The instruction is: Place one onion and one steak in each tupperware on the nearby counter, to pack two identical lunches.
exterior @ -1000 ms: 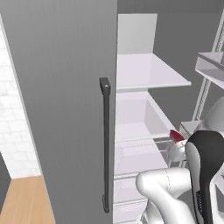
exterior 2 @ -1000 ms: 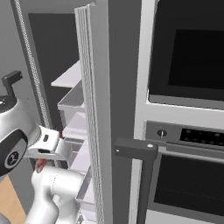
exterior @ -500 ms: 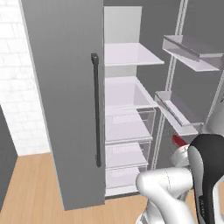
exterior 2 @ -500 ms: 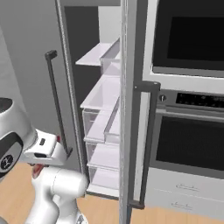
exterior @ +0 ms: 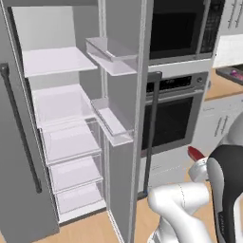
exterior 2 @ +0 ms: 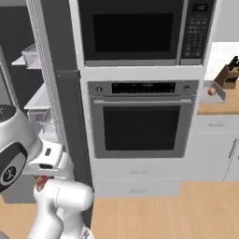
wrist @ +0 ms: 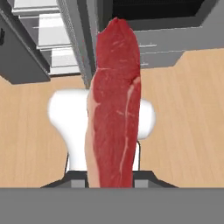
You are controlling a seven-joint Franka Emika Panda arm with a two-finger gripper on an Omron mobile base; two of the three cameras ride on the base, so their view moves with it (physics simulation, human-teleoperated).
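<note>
Item: raw red steak with a pale fat edge [wrist: 114,105], standing on end between the claw [wrist: 111,177] fingers, which are pinching it narrowly at its lower end; a red tip is peeking past the white arm [exterior: 195,153]. It is probably riding low and tucked in for carrying.

Landmark: black built-in wall oven [exterior 2: 141,123]. To its left, the grey refrigerator [exterior: 71,118] is standing open. To its right, the light tan wood-grain surface [exterior 2: 219,108] is waiting, seemingly the packing destination.
</note>
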